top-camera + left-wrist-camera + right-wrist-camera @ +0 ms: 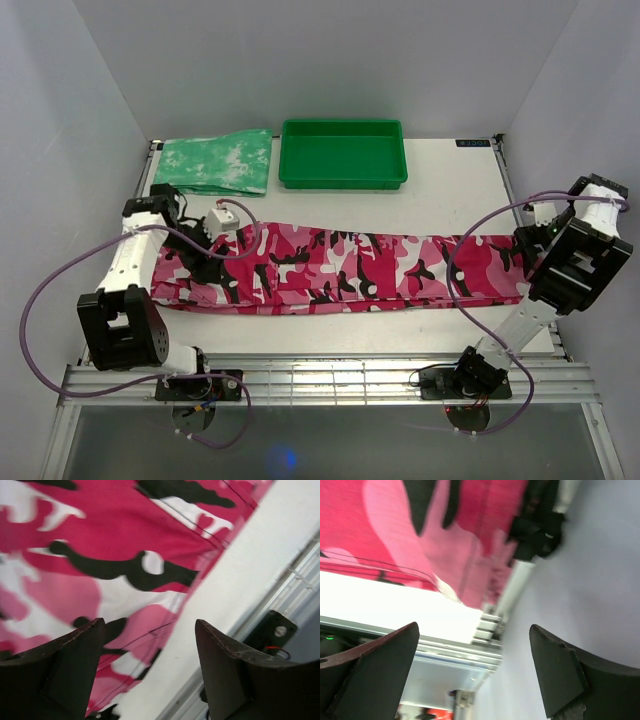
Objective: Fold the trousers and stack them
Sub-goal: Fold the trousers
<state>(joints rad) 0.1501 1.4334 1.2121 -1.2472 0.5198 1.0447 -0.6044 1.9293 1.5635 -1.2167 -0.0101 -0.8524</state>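
The trousers [340,270], in pink, white and black camouflage print, lie stretched out lengthwise across the table from left to right. My left gripper [205,255] hovers over their left end. In the left wrist view it [149,625] is open with nothing between its fingers, and the trousers [100,545] and their near edge lie below. My right gripper [527,250] is at the trousers' right end, close to the side wall. Seen from the right wrist, it [474,629] is also open and empty, with the trousers' end [395,525] under and ahead of it.
A green tray [343,180] stands at the back centre, with a folded green-and-white cloth [215,163] to its left. An aluminium rail [330,380] runs along the near table edge. Grey walls close in on both sides, and purple cables loop from both arms.
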